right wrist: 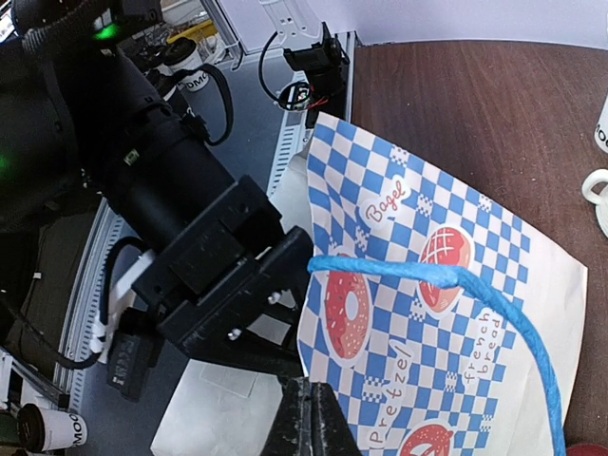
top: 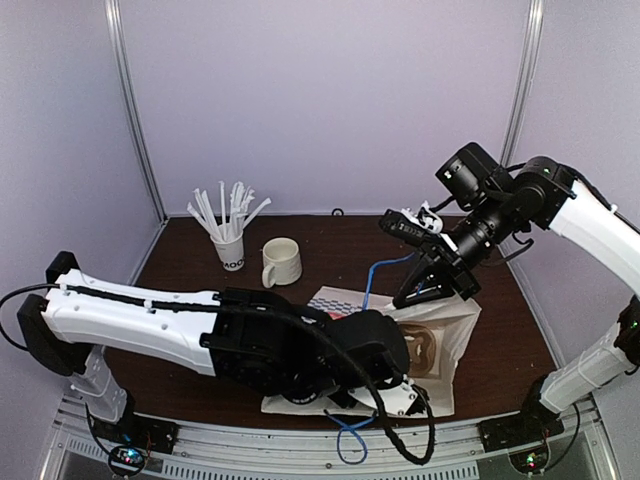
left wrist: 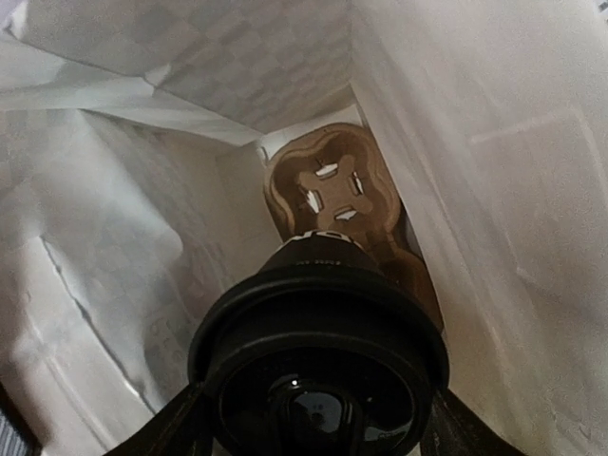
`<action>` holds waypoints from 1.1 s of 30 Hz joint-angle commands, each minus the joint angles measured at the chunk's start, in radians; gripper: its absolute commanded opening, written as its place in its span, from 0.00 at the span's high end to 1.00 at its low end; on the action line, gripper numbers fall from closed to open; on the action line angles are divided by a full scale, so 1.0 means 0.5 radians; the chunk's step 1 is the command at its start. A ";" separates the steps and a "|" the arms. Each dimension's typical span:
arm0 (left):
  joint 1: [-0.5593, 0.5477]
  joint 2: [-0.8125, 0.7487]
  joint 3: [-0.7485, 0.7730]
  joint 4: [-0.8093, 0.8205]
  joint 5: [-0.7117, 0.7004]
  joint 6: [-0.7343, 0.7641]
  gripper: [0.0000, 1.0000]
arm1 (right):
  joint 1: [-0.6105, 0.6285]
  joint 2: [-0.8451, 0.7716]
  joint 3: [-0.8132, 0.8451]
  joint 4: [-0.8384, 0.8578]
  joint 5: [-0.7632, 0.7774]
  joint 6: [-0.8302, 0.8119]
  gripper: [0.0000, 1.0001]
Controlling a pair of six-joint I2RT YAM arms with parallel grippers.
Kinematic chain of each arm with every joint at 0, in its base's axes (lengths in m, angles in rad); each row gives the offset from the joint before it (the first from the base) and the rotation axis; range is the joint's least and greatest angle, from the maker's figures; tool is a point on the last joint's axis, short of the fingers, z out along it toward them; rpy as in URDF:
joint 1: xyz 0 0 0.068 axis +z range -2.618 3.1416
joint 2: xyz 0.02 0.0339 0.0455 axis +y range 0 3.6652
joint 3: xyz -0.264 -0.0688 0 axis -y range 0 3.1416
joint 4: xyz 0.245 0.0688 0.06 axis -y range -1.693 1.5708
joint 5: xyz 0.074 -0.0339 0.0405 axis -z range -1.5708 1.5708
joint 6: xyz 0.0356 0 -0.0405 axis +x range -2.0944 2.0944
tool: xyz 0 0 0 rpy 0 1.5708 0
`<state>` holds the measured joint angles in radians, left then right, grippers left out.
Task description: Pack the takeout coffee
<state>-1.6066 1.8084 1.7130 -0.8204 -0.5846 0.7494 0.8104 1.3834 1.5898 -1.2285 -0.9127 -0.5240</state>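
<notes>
The takeout coffee (left wrist: 318, 332) fills the left wrist view, its round black lid toward the camera and its black body pointing into a paper bag (left wrist: 494, 190). My left gripper (left wrist: 318, 423) is shut on it, a dark finger on each side of the lid. A brown cardboard cup carrier (left wrist: 332, 185) lies deep in the bag. From above, the left gripper (top: 395, 350) is inside the mouth of the white, blue-checked bag (top: 450, 330), which hides the cup. My right gripper (top: 418, 292) is shut on the bag's upper edge (right wrist: 328, 380) and holds it up.
A similar cup with white straws (top: 228, 245) and a cream mug (top: 281, 262) stand at the back left. The bag's blue rope handles show above (top: 385, 268) and at the table's front edge (top: 350, 440). The bag's printed side (right wrist: 427, 313) faces the right wrist camera.
</notes>
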 commanded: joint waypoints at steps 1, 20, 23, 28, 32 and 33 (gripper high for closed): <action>0.004 0.050 -0.036 0.008 -0.083 -0.011 0.36 | -0.010 -0.077 -0.065 0.015 -0.112 -0.004 1.00; 0.076 0.056 -0.263 0.097 -0.230 -0.092 0.37 | 0.000 -0.035 -0.127 -0.092 -0.279 -0.138 0.83; 0.089 0.045 -0.286 0.130 -0.252 -0.083 0.37 | -0.001 -0.038 -0.126 -0.122 -0.239 -0.163 0.61; 0.093 0.018 -0.297 0.140 -0.346 -0.129 0.37 | 0.000 -0.060 -0.115 -0.177 -0.182 -0.202 0.38; 0.089 0.011 -0.272 0.133 -0.393 -0.200 0.37 | 0.006 -0.075 -0.138 -0.209 -0.187 -0.229 0.28; 0.079 0.017 -0.250 0.122 -0.403 -0.225 0.37 | 0.014 -0.076 -0.139 -0.223 -0.190 -0.240 0.27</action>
<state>-1.5658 1.8568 1.5742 -0.7860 -0.7338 0.6918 0.8074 1.3670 1.5307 -1.2991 -1.0122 -0.6136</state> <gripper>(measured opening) 0.722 0.708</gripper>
